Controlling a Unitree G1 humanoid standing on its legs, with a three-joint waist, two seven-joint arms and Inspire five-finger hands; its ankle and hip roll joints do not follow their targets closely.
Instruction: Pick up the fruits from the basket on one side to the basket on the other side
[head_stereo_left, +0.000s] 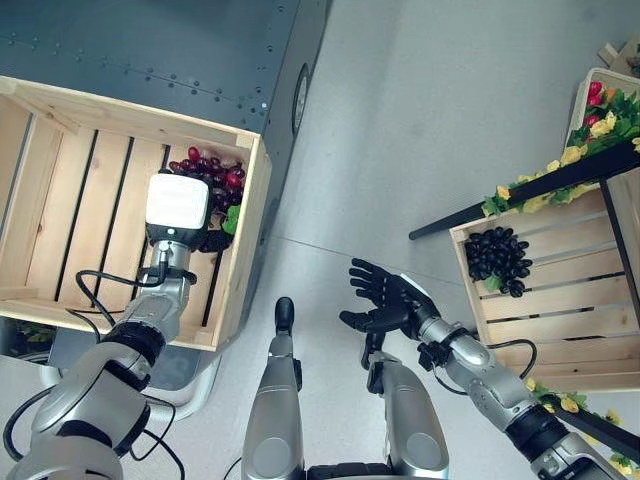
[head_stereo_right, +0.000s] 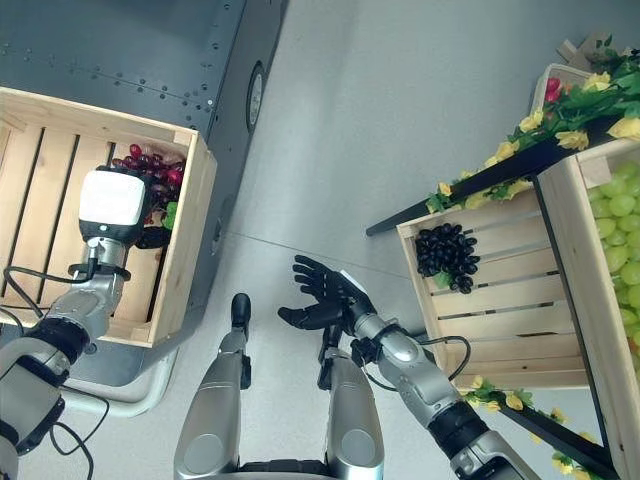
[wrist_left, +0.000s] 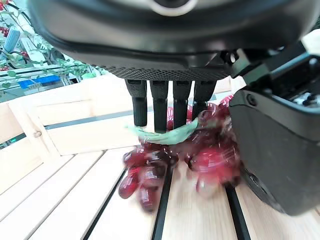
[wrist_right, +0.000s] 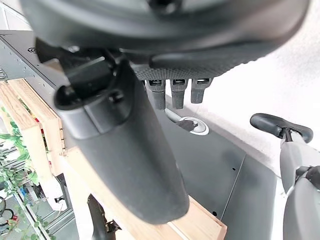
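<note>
Left hand: the dark left hand (wrist_left: 165, 95) is down inside the pale slatted wooden crate on the left (head_stereo_left: 60, 150), its fingers (wrist_left: 160, 107) pointing at a slant onto the fruit, tips at the bunch and its green leaf — no curl around it visible, so an open hand, touching.
Red grapes: the bunch of dark red grapes (head_stereo_left: 215, 175) lies in the far right corner of that left crate, on the slats, just beside the crate's right wall; the wrist view shows it right under the fingertips.
Right hand: the dark right hand (head_stereo_left: 385, 295) hangs over the bare grey floor between the two crates, fingers spread and relaxed, holding nothing.
Right crate: the second pale wooden crate on the right (head_stereo_left: 570, 330) holds a bunch of black grapes (head_stereo_left: 497, 258) at its far left corner.
Around: a dark grey metal cabinet (head_stereo_left: 170, 50) stands behind the left crate; yellow flowers on green leaves (head_stereo_left: 560, 165) run along a black bar across the right crate; green grapes (head_stereo_right: 618, 215) sit in a further box at far right.
In the way: the left crate's right wall (head_stereo_left: 245, 250) stands between the red grapes and the open floor.
</note>
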